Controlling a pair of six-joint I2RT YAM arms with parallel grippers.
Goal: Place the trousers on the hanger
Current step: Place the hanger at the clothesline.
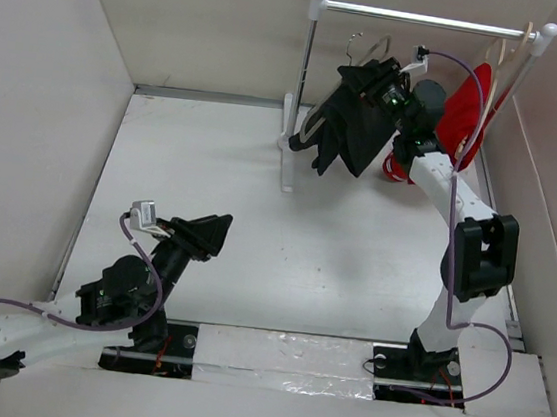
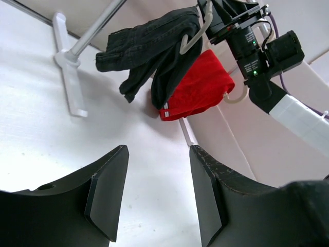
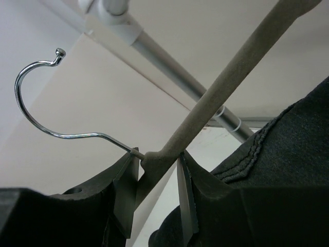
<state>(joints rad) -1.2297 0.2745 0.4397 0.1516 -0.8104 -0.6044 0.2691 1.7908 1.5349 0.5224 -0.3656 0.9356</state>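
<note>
My right gripper is shut on the neck of the pale grey hanger, holding it up beside the rack post and below the rail. The black trousers hang folded over the hanger. In the right wrist view the gripper clamps the hanger where its metal hook joins, with the trousers at the right. My left gripper is open and empty, high over the table at the near left. Its wrist view looks up at the trousers and hanger.
A white clothes rack with a rail, a post and a foot stands at the back. A red garment hangs on a beige hanger at the rail's right end. Pale walls enclose the table on three sides.
</note>
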